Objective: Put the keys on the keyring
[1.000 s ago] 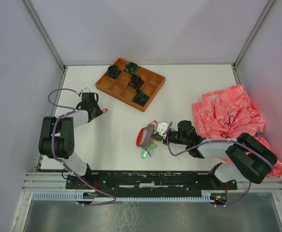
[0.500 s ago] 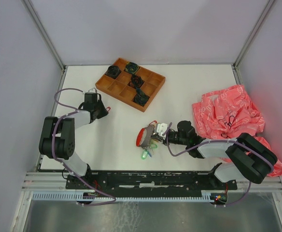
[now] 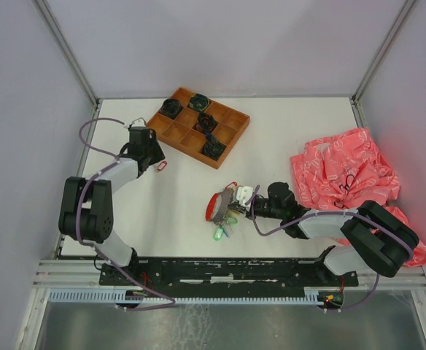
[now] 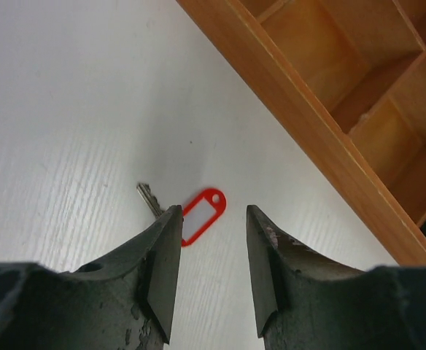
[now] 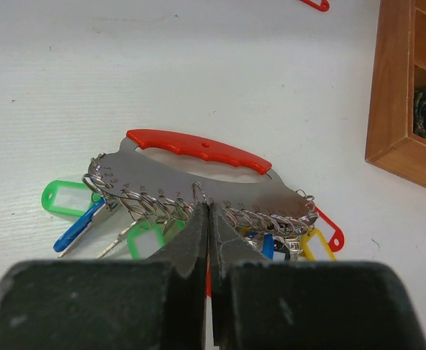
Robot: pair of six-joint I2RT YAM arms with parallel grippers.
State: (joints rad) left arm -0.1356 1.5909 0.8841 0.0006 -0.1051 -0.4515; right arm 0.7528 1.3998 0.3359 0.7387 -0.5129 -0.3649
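A loose key with a small red tag (image 4: 198,219) and a metal blade (image 4: 148,197) lies flat on the white table, also seen from above as the red-tagged key (image 3: 161,166). My left gripper (image 4: 211,209) hovers open just short of it, with nothing between the fingers; from above the left gripper (image 3: 155,156) is close to the tray's near edge. The keyring (image 5: 198,149), a red curved handle on a grey numbered plate (image 5: 155,179), lies mid-table with green, blue, yellow and red tagged keys (image 5: 146,239) hanging from its small rings. My right gripper (image 5: 208,208) is shut on the plate's ring edge. From above, the keyring (image 3: 218,204) lies just left of the right gripper.
A wooden compartment tray (image 3: 197,125) at the back holds dark coiled bundles; its edge (image 4: 322,138) runs just beyond the left fingers. A crumpled pink bag (image 3: 344,171) lies at the right. Enclosure walls surround the table.
My left gripper has swung back and right toward the tray and its jaws have widened. The red-tagged key stays on the table. The right arm and keyring have not moved.
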